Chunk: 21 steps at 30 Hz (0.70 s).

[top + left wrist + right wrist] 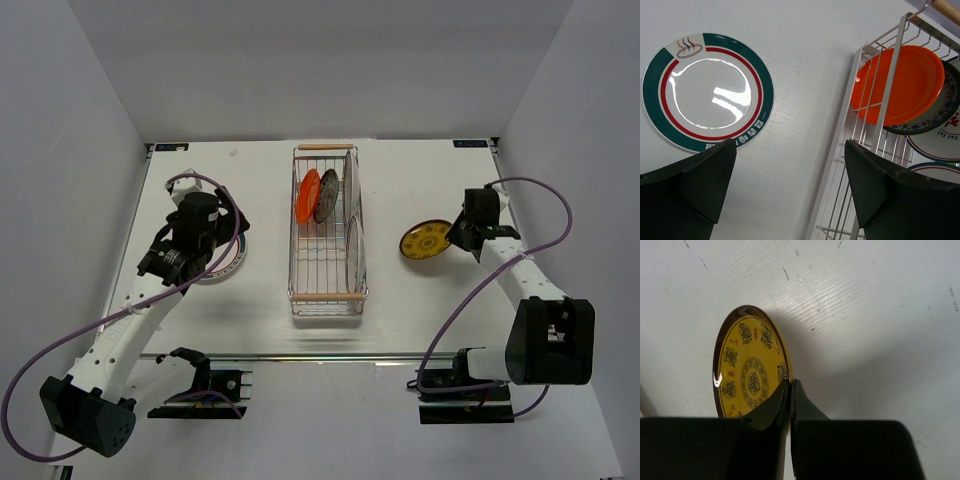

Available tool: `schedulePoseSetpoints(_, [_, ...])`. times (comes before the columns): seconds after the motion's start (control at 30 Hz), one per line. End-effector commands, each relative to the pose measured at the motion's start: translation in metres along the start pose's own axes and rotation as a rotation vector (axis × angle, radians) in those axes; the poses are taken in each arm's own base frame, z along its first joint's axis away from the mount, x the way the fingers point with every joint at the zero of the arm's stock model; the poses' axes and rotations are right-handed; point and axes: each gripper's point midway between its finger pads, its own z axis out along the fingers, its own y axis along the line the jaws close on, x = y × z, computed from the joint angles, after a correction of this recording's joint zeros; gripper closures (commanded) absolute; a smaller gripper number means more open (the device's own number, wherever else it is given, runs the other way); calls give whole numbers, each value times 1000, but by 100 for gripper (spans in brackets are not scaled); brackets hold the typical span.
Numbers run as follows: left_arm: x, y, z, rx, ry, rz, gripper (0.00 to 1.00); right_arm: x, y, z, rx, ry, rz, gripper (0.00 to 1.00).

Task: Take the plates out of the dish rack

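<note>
- White surface (420,180): dish rack (327,296) at centre, orange plate (308,197) and grey plate (326,196) leaning inside.
- Your left claw (790,145) hangs released by the teal-rimmed plate (707,92), left.
- Your right claw (790,390) pinches the yellow plate (747,372), right.

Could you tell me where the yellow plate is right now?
Top view: the yellow plate is right of the dish rack, its edge pinched by the right gripper.

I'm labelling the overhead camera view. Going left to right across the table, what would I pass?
First the teal-rimmed plate → orange plate → grey patterned plate, both in the dish rack → yellow plate → right gripper pinching its rim.
</note>
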Motion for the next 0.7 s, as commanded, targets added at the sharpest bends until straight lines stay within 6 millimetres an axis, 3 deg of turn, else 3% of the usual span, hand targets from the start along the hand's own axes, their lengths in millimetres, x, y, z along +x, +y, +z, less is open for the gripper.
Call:
schedulePoseSetpoints(0.0, [-4,-8,-6,57,-22,-4,2,-25,27,7,-171,-100,93,100])
schedulePoseSetpoints(0.17, [-1,-15,-4,104,0,5,2,-6,12,34,-178,-55,142,100])
schedulePoseSetpoints(0.2, [1,-15,-3,99,5,8,2,5,11,36,-193,-28,144,100])
schedulePoseSetpoints(0.43, [1,-24,-1,137,23,20,2,17,0,43,-156,23,201,100])
schedulePoseSetpoints(0.5, [-4,-27,-3,134,24,21,2,22,2,42,-166,47,211,94])
schedulePoseSetpoints(0.53, [-7,-28,-4,131,26,21,2,24,1,44,-164,57,222,86])
schedulePoseSetpoints(0.67, [-18,-45,-10,191,26,22,2,38,-5,45,-138,102,229,82])
